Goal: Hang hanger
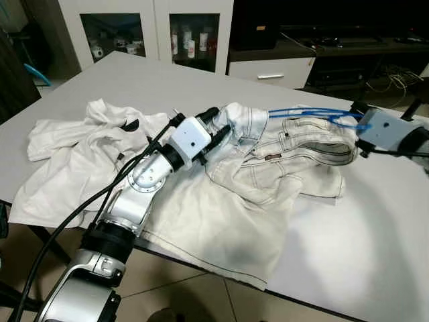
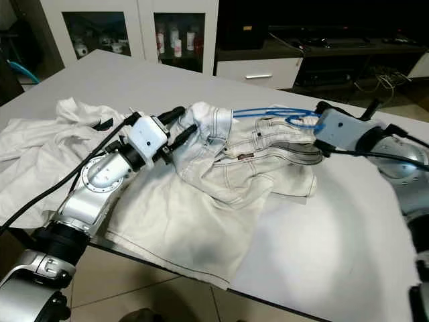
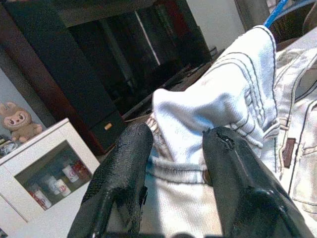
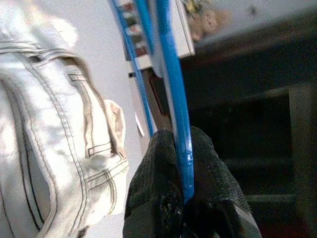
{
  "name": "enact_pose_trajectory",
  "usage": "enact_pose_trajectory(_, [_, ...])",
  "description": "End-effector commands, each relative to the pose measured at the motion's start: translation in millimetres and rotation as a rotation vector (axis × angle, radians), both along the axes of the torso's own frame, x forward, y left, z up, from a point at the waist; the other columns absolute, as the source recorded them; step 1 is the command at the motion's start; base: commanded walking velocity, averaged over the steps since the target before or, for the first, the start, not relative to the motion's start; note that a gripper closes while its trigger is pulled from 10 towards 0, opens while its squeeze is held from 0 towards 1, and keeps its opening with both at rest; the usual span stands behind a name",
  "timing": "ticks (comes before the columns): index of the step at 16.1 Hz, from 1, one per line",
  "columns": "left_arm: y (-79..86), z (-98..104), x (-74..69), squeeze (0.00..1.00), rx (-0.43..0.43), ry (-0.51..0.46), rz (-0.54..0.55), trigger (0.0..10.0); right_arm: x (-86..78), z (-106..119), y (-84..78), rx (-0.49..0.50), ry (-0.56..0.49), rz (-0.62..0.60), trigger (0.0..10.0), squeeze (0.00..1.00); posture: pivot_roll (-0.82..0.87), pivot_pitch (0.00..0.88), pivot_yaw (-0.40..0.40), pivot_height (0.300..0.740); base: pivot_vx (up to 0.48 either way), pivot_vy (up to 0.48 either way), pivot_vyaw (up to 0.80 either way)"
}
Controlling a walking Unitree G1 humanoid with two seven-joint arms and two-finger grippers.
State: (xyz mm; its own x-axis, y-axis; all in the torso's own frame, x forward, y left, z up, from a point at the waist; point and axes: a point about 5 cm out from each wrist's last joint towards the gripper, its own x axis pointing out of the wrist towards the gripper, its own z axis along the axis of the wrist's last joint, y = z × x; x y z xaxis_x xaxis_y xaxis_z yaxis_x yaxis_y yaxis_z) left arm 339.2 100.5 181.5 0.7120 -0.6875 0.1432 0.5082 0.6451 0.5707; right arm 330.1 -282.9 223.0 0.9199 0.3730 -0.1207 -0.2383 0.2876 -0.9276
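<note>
Your left arm is a chain of rounded silver segments with black collars at the joints, ending in a boxy white wrist housing. Black cables run loosely alongside it. The left gripper has two long black fingers with a rough, grainy surface. Your right arm has the same silver shell, white housing and thin black cable.

hanger: 1 | jeans: 1 | white garments: 1 | table: 1

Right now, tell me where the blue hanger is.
The blue hanger is held up above the robot's right side of the white table, pinched in the right gripper and reaching toward the white jeans that the left gripper grips.
</note>
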Motion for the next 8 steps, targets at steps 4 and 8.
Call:
enact_pose_trajectory(4, [-5.1,-6.5,-7.1,0.00,0.067,-0.018,-0.068,10.0,-4.1,13.6,3.9,-0.160,-0.036,0.075,10.0,0.00,0.04,0.000,-0.028,0.723,0.000,0.000,0.00])
enact_pose_trajectory(8, [-8.4,-11.5,-11.8,0.00,0.186,-0.048,-0.131,10.0,-2.4,21.8,8.7,-0.157,-0.092,0.092,10.0,0.00,0.04,0.000,-0.029,0.723,0.000,0.000,0.00])
